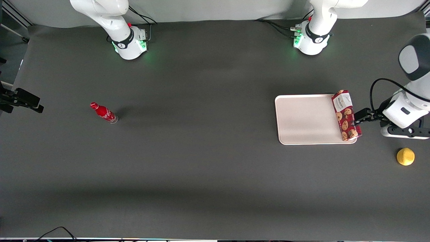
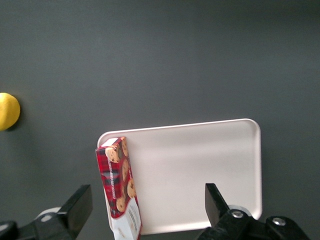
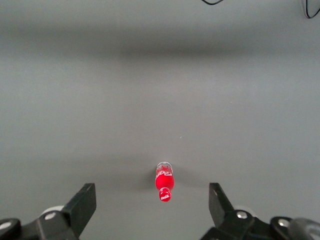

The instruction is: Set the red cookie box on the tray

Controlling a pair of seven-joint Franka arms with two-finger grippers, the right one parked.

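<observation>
The red cookie box stands on one long narrow side along the edge of the cream tray that is toward the working arm's end, with its white label end farther from the front camera. My left gripper is high above the table. In the left wrist view the box is on the tray and sits between the two fingers of the gripper. The fingers are wide apart and touch nothing. The gripper is open.
A yellow ball-like fruit lies on the dark mat near the working arm, nearer the front camera than the tray; it also shows in the left wrist view. A small red bottle stands toward the parked arm's end.
</observation>
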